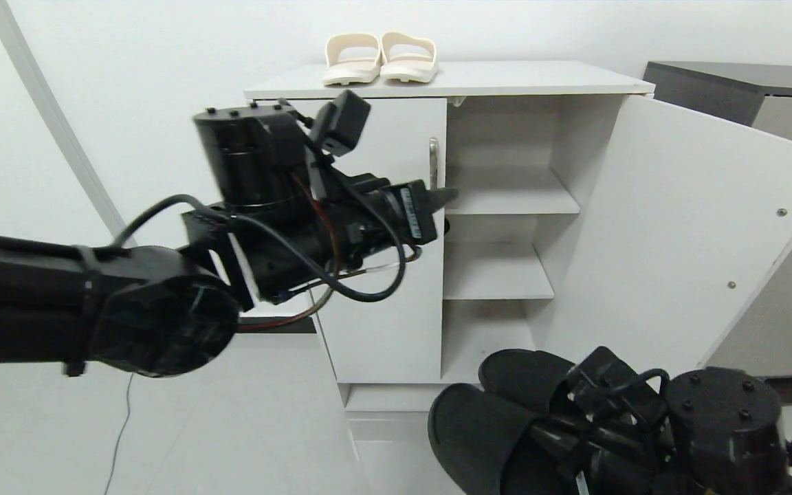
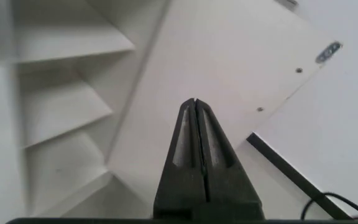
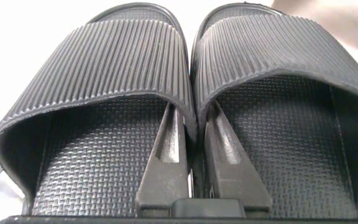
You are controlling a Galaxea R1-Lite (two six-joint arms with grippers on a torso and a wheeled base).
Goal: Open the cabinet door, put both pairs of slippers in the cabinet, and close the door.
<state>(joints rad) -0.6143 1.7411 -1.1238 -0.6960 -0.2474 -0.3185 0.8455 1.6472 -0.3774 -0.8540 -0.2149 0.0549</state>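
A white cabinet (image 1: 396, 330) stands ahead with its right door (image 1: 678, 240) swung wide, showing three shelves (image 1: 499, 275). On its top rests a cream pair of slippers (image 1: 380, 58). My left gripper (image 1: 447, 198) hangs shut and empty at the edge of the closed left door, by the metal handle (image 1: 433, 162); its fingers (image 2: 194, 134) are pressed together before the open door (image 2: 229, 74). Low at the front right, my right gripper (image 3: 194, 134) is shut on the black pair of slippers (image 1: 499, 412), pinching the two inner strap walls (image 3: 191, 93) together, one finger inside each slipper.
A dark grey cabinet (image 1: 733, 82) stands behind the open door at the right. White wall lies to the left, and pale floor (image 1: 265, 426) spreads in front of the cabinet. A thin cable (image 1: 119, 426) trails down at the lower left.
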